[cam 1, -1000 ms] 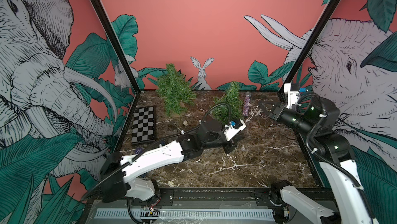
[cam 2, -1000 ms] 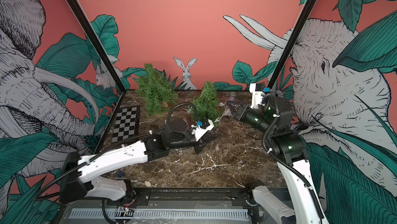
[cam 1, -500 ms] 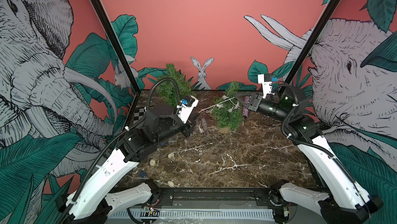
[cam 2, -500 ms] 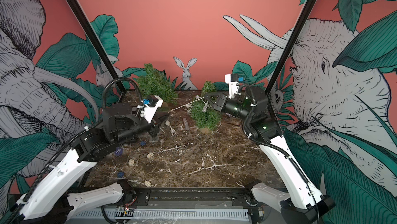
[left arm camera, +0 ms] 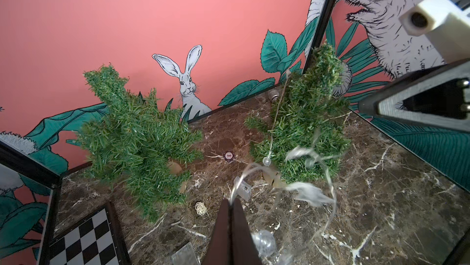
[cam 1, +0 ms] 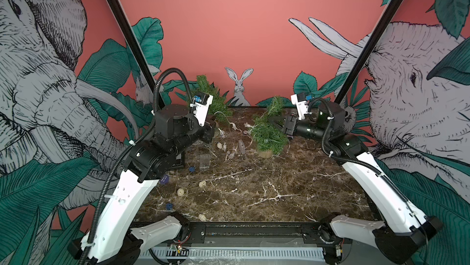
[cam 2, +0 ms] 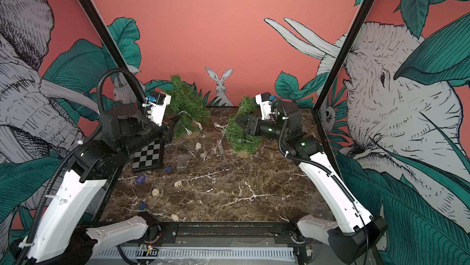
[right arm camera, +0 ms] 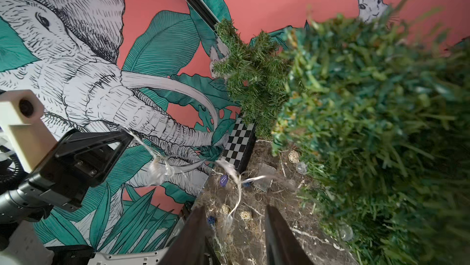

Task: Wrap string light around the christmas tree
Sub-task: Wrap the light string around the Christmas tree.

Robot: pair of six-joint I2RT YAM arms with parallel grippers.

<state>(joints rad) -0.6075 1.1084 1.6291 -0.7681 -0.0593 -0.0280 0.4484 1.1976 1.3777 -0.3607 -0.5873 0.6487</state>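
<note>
L gripper (left arm camera: 230, 201): clenched on thin silver-wire string light (left arm camera: 266, 161);
R gripper (right arm camera: 235, 209): released, jaws apart; beside small green bristly christmas tree (cam 1: 268, 135)

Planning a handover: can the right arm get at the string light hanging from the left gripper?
Probably yes. The right gripper is open, and the string light runs from the shut left gripper through free air toward its jaws; the tree stands beside, not between.

Green christmas tree (cam 1: 267, 136), black-and-white checkerboard (cam 2: 148, 155), brown white-veined marble table (cam 1: 254, 187), coral wall (cam 1: 229, 22)
</note>
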